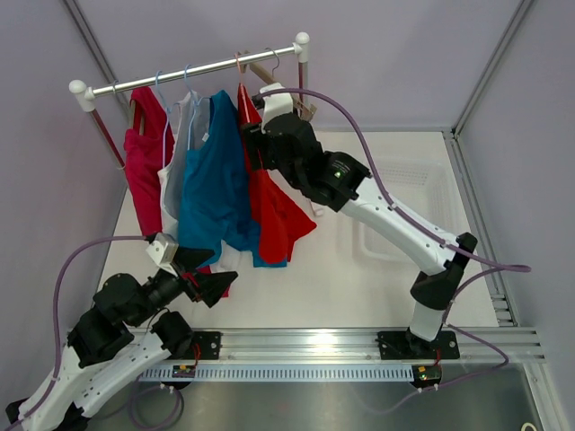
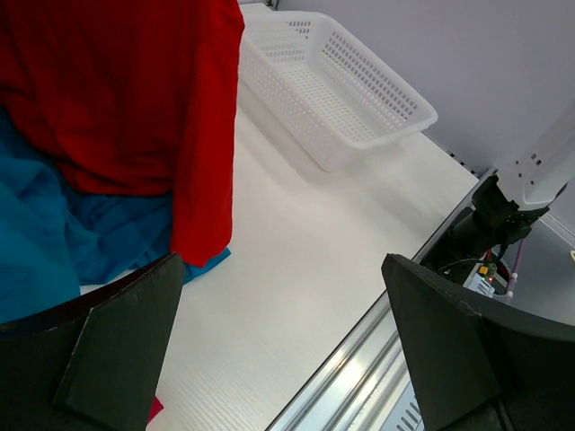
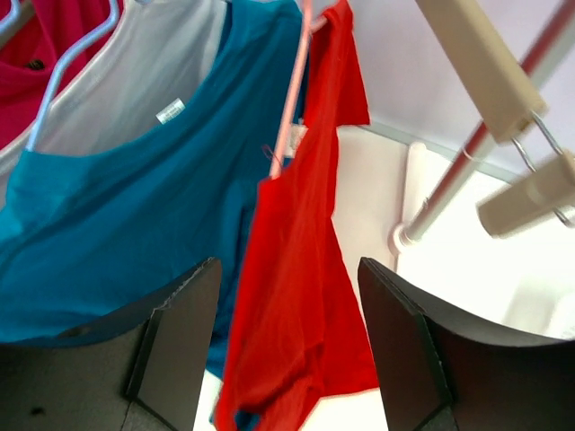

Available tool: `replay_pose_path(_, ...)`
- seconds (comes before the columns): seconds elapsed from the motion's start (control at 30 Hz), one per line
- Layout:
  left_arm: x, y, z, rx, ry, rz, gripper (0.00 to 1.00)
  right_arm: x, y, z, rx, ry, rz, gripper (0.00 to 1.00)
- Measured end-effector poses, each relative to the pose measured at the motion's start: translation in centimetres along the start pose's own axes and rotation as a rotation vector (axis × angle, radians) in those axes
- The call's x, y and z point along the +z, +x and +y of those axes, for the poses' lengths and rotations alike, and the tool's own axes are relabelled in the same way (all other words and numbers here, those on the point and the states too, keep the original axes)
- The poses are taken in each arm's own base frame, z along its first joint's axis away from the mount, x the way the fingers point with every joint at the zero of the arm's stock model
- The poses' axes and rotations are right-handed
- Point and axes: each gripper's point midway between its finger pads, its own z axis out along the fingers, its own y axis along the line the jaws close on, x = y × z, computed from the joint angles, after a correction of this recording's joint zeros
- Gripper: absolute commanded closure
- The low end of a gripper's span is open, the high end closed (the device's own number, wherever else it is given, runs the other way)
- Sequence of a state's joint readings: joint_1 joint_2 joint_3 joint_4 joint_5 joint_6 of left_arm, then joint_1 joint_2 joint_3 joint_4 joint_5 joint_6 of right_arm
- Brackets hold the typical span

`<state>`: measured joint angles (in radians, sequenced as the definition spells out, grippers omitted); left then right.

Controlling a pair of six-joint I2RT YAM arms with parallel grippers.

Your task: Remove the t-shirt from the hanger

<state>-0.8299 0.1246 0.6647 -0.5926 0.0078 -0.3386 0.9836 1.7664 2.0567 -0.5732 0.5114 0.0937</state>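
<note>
A red t-shirt [image 1: 274, 215] hangs on a pink hanger [image 1: 240, 67] from the rack rod [image 1: 193, 72], next to a blue t-shirt [image 1: 211, 189]. My right gripper [image 1: 256, 148] is up at the rack, open and empty. In the right wrist view the red t-shirt [image 3: 301, 296] and pink hanger [image 3: 292, 99] hang just ahead of the right gripper [image 3: 287, 269], not touched. My left gripper [image 1: 216, 287] is low by the shirts' hems, open and empty. In the left wrist view the red t-shirt [image 2: 117, 90] and blue t-shirt [image 2: 36, 251] hang beyond the left gripper [image 2: 280, 269].
A crimson shirt [image 1: 144, 162] and a white shirt [image 1: 180, 153] hang at the rod's left. Empty wooden hangers [image 3: 476, 63] hang at its right end. A white basket [image 2: 341, 90] stands on the table's right side. A metal rail [image 1: 359, 341] runs along the front edge.
</note>
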Motion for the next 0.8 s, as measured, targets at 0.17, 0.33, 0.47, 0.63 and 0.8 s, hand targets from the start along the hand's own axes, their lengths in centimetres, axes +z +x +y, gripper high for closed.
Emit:
replay_pose_path(0.17, 0.2, 0.3, 0.6, -0.003, -0.036, 0.014, 0.01, 2.6, 0.4, 1.4, -0.023, 0.002, 0.010, 0.35)
replay_pose_path(0.33, 0.2, 0.2, 0.8, -0.003, -0.048, 0.011, 0.01, 4.6, 2.5, 1.9, -0.068, 0.020, 0.053, 0.46)
replay_pose_path(0.47, 0.2, 0.2, 0.8, -0.003, -0.048, 0.011, 0.01, 5.2, 3.6, 1.7, -0.093, 0.038, 0.075, 0.47)
replay_pose_path(0.63, 0.3, 0.3, 0.9, -0.003, -0.049, 0.012, 0.01, 5.3, 3.6, 1.6, -0.101, 0.043, 0.076, 0.71)
replay_pose_path(0.8, 0.4, 0.4, 1.1, -0.013, -0.064, 0.018, 0.01, 5.5, 3.6, 1.0, -0.106, 0.081, 0.065, 1.00)
